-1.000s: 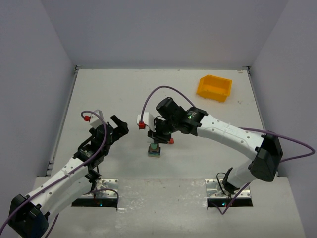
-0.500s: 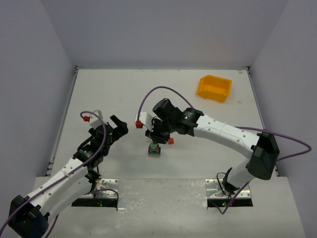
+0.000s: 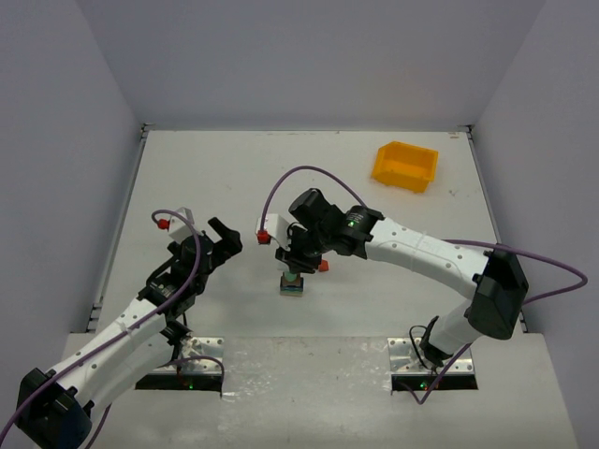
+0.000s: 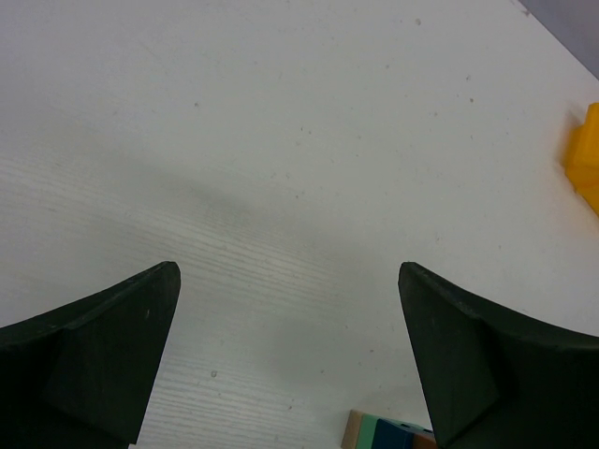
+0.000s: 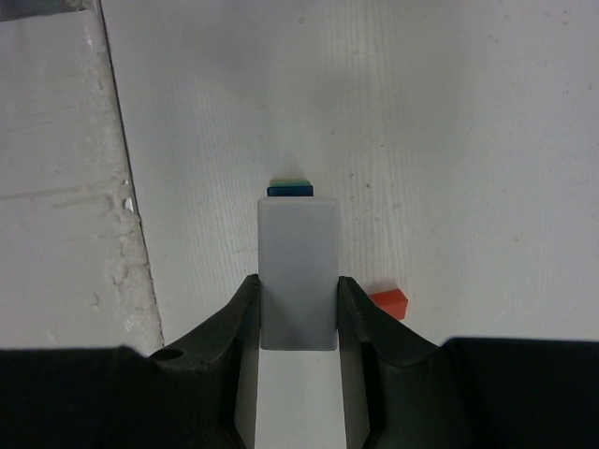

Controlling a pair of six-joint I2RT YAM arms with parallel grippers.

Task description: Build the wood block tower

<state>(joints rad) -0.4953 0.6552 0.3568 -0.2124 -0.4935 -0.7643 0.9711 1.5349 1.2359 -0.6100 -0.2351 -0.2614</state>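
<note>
The wood block tower [image 3: 293, 284] is a short stack in the table's middle. The left wrist view shows its tan, green and blue layers [image 4: 388, 435]. In the right wrist view its blue and green layers peek out beyond a pale grey-white block [image 5: 297, 262]. My right gripper [image 5: 297, 281] is shut on that pale block and holds it right over the tower [image 3: 298, 258]. A small red block [image 5: 388, 302] lies on the table beside the tower [image 3: 323, 266]. My left gripper [image 3: 221, 238] is open and empty, left of the tower [image 4: 288, 281].
A yellow plastic bin [image 3: 404, 166] stands at the back right; its edge shows in the left wrist view [image 4: 585, 164]. The white table [image 3: 206, 178] is walled at the back and sides.
My right gripper has shifted slightly down with the pale block and now sits over the tower. The left arm has not moved.
</note>
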